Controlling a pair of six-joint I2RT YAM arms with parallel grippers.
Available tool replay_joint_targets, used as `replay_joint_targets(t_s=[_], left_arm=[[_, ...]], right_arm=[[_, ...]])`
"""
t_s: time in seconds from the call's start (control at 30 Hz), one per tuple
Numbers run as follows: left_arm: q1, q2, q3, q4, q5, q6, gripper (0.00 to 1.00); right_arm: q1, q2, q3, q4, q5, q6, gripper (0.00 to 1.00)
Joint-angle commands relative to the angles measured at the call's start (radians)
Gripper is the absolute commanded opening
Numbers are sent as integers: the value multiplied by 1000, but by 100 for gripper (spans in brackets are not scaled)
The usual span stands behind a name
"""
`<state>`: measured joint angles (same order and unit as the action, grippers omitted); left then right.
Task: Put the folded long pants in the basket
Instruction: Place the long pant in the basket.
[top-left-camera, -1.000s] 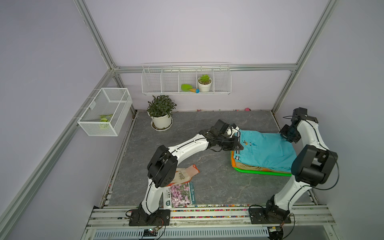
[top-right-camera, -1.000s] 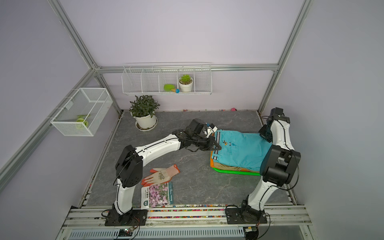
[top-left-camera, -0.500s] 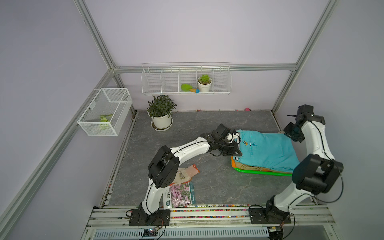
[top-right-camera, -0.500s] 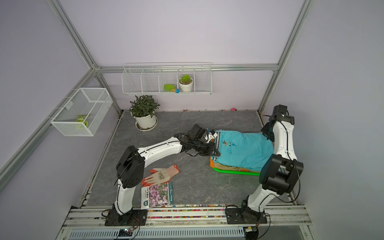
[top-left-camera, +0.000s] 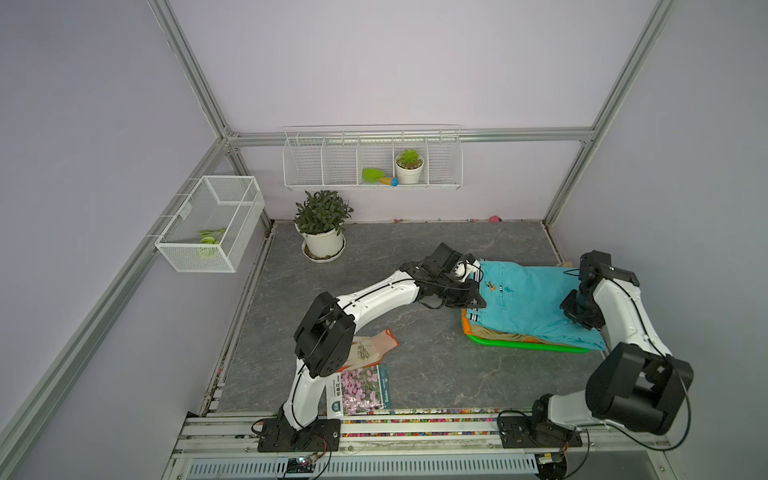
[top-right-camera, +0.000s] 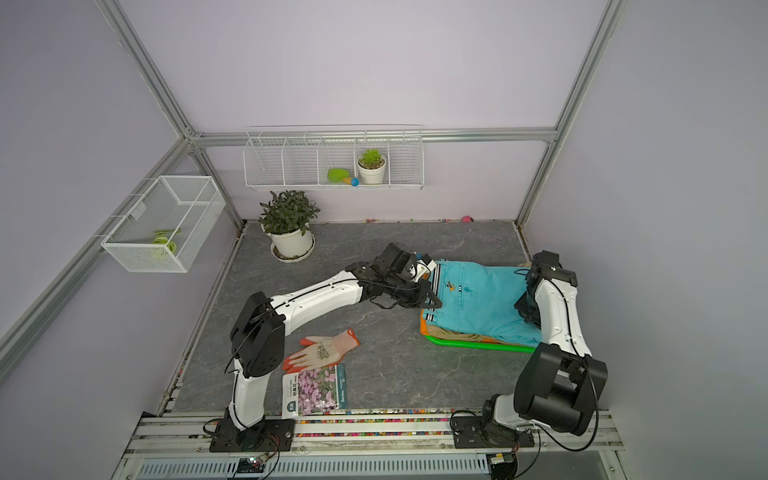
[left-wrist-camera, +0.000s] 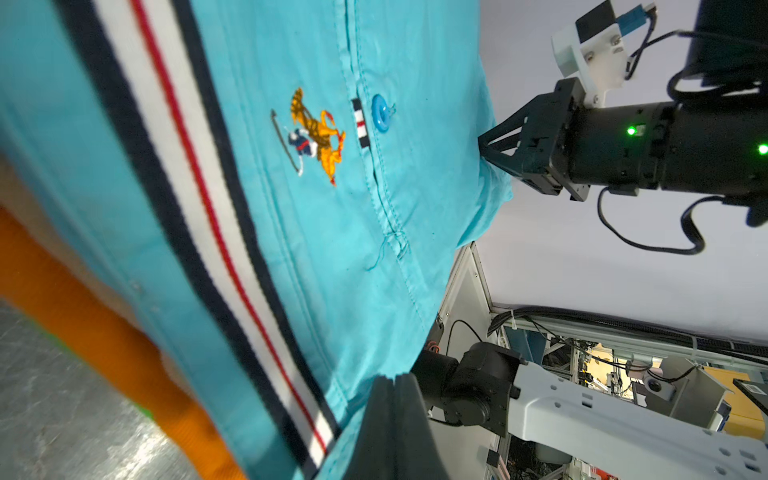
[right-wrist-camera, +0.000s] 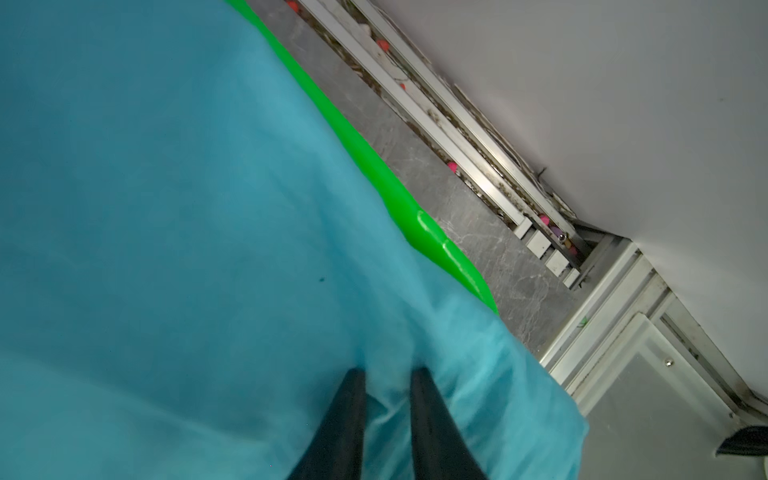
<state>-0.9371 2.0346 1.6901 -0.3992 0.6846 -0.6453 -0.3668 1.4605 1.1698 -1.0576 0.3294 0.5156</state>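
Nearest my bases, a seed packet (top-right-camera: 316, 388) with pink flowers lies flat on the grey surface (top-left-camera: 415, 365), and an orange-fingered glove (top-right-camera: 324, 353) lies touching its far edge, partly under my left elbow. Further out on my right sits the green basket (top-left-camera: 528, 345), and the pile of folded pants is right there in it: turquoise pants (top-left-camera: 528, 299) on top, khaki pants (top-left-camera: 498, 333) peeking out beneath, and orange pants (top-left-camera: 467, 328) showing at the corner nearest my left arm. The pile spreads over the rim, so only the near strip of green shows in both top views. My right pincer (right-wrist-camera: 388, 372) is down on the right-hand end of the turquoise pants, its fingers still part open against the cloth, which wrinkles around them, the basket rim just beside. My left pincer (left-wrist-camera: 394, 376) is at the striped waistband end, fingers pressed tight together with no gap; whether any cloth is caught there I cannot tell. Past the waistband I see the blue button and the small embroidered rider. Beyond my left arm a potted plant (top-left-camera: 322, 232) stands near the back corner. A white mesh basket (top-left-camera: 212, 224) hangs on the left wall, and on the back wall a wire shelf (top-left-camera: 372, 160) holds a small succulent pot (top-left-camera: 409, 166) and a green trowel (top-left-camera: 374, 175).
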Motion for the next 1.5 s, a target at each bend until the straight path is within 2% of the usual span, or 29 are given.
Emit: replay_joint_targets(t_s=[0.0,0.13,0.3,0.4,0.63,0.77,0.87,1.0,1.13,1.23,1.33,1.47], left_arm=[[-2,-37,-58,5,-9,5,0],[0,-56,-46,-30,-39,31,0],[9,2,148,-144,-52,76,4],[30,71,298,-198,-65,85,5],[101,323,645,-265,-25,79,6],[113,443,743,-288,5,69,5],[116,480,726,-262,0,73,5],[145,519,756,-291,-71,71,5],[190,457,669,-245,-105,44,8],[215,400,642,-257,-97,50,15],[230,298,592,-286,-130,80,19],[250,34,307,-187,-217,100,23]], right_arm=[[2,28,-16,-58,112,63,25],[-6,-13,6,-57,84,74,27],[-3,-106,110,-48,-53,36,32],[0,-135,128,-44,-100,33,32],[47,-125,83,-27,-123,9,32],[50,-120,86,-17,-136,-1,31],[52,-115,97,-15,-136,-12,31],[53,-116,96,-14,-145,-17,32],[53,-126,97,-16,-152,-22,32],[62,-142,108,-16,-171,-19,31],[90,-174,120,11,-227,-29,32],[177,-217,132,55,-275,-33,34]])
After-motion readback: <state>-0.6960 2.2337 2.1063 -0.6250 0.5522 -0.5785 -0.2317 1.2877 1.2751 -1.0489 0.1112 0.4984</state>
